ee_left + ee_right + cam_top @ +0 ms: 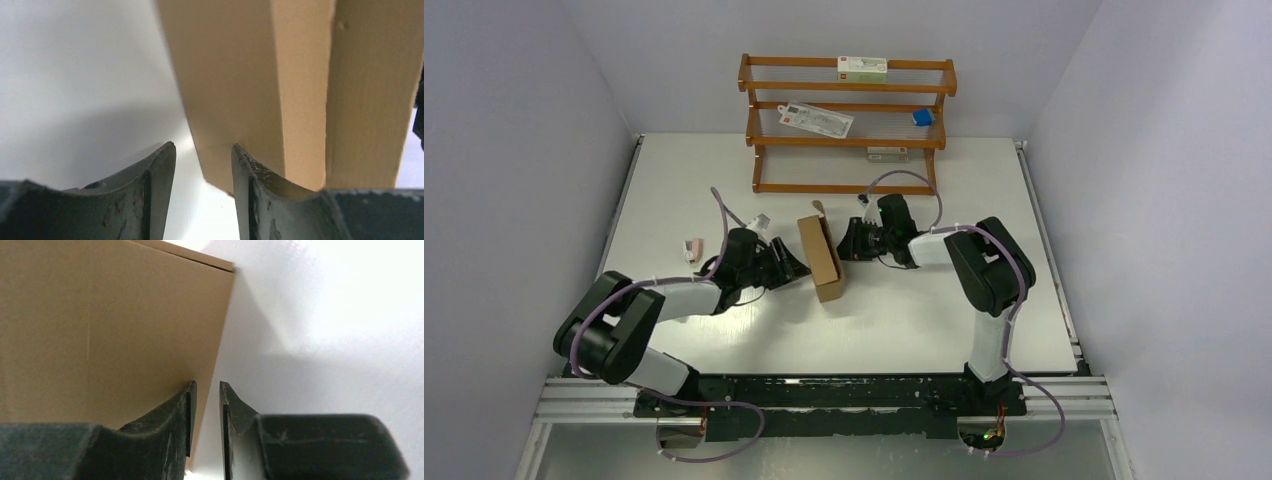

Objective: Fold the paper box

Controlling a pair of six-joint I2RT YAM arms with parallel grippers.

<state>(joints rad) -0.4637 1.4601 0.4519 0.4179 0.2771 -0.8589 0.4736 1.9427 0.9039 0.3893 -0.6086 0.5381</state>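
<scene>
The paper box (821,258) is plain brown cardboard, standing partly folded on the white table between my two grippers. My left gripper (792,268) is at its left side. In the left wrist view the box (235,85) fills the upper right, and its lower corner reaches into the gap of the left gripper (202,147), which is open; the left finger touches nothing. My right gripper (846,243) is at the box's right side. In the right wrist view a flat box panel (100,330) fills the left, and the right gripper (207,384) stands narrowly open at the panel's edge.
A wooden rack (844,125) at the back holds white cartons (862,66) and a small blue item (922,117). A small pinkish object (692,248) lies on the table left of the left arm. The table (1024,300) ends at walls on the left and right.
</scene>
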